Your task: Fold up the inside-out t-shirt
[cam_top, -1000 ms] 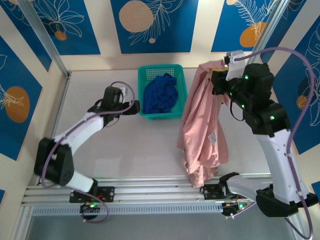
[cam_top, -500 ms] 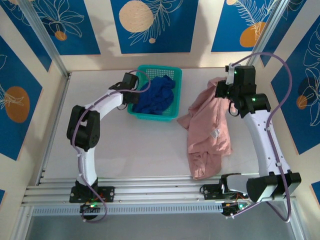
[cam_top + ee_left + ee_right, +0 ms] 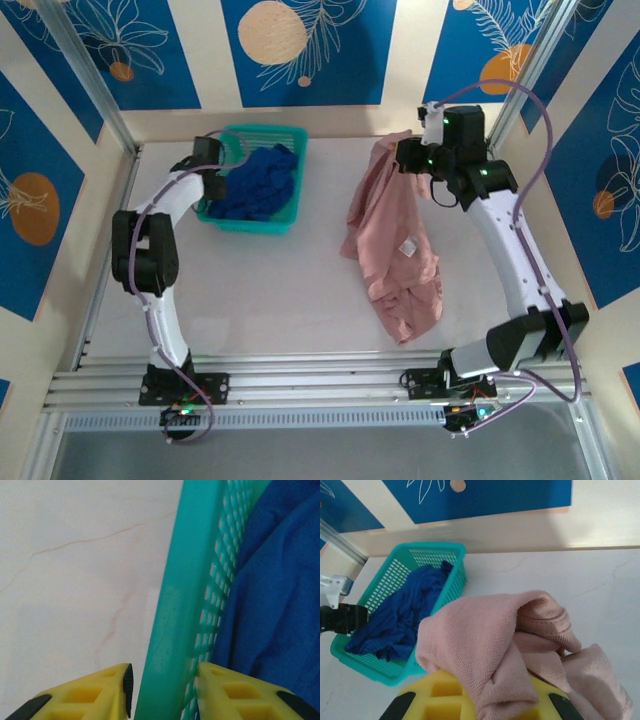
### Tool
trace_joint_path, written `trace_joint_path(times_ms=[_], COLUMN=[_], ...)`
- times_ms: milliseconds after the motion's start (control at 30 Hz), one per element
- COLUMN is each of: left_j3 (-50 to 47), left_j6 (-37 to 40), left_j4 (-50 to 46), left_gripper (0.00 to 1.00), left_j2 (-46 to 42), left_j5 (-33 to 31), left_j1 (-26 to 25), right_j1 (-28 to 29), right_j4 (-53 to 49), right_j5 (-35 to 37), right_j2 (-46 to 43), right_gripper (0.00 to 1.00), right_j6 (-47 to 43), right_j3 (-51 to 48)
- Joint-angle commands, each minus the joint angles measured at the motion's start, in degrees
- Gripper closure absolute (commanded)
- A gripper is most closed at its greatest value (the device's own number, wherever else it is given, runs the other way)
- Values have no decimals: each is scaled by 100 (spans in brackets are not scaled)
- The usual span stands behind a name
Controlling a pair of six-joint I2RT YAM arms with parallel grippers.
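**Right gripper** (image 3: 405, 158): fully closed on a bunched fold of the inside-out t-shirt (image 3: 390, 225), with pink knit spilling over both of its fingers (image 3: 432, 692). The shirt is raised at that end. It trails beneath the gripper toward the arm's base, and its lower part lies crumpled on the counter (image 3: 260, 290). A white label (image 3: 408, 245) faces up, consistent with a shirt that is inside out.

Judgement: the high hold lets the cloth hang out of its bunches before it is laid flat. No fold is made yet.

**Left gripper** (image 3: 165, 672): part open astride the side wall of the teal basket (image 3: 170, 605), with 1 finger outside the rim and 1 inside against the mesh. The dark blue garment (image 3: 280, 605) lies heaped in the basket just beyond the inner finger and is not held.

Judgement: the basket is straddled at its wall so that it can be shifted aside. That would leave open counter for spreading the shirt. The basket sits well apart from the right gripper, off to its left.

**Risk:** the shirt hangs from 1 point only, so it may land twisted. The next move probably calls for 2 grips, on the hem or the shoulders.

**Progress:** early.
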Motion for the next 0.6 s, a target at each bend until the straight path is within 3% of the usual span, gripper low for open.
trace_joint_path(times_ms=[0, 167, 233, 300, 433, 567], left_j3=[-248, 146, 234, 94, -724, -894], left_j6=[17, 99, 39, -94, -231, -391], left_j4=[-405, -623, -683, -584, 279, 685], left_gripper=[62, 41, 34, 31, 25, 24], left_j2=[-170, -242, -482, -944, -1927, -1824], left_j5=[-385, -769, -884, -579, 747, 1632], left_j1=[585, 1159, 1159, 1014, 132, -938], right_j1=[235, 398, 453, 534, 540, 483], right_j4=[242, 465, 474, 483, 387, 457], right_j5=[-424, -604, -801, -948, -950, -918], right_j2=[406, 1127, 1497, 1832, 2279, 2359], right_gripper=[100, 98, 97, 97, 96, 96], right_j6=[98, 154, 187, 172, 133, 142], right_j3=[321, 272, 430, 659, 1011, 897])
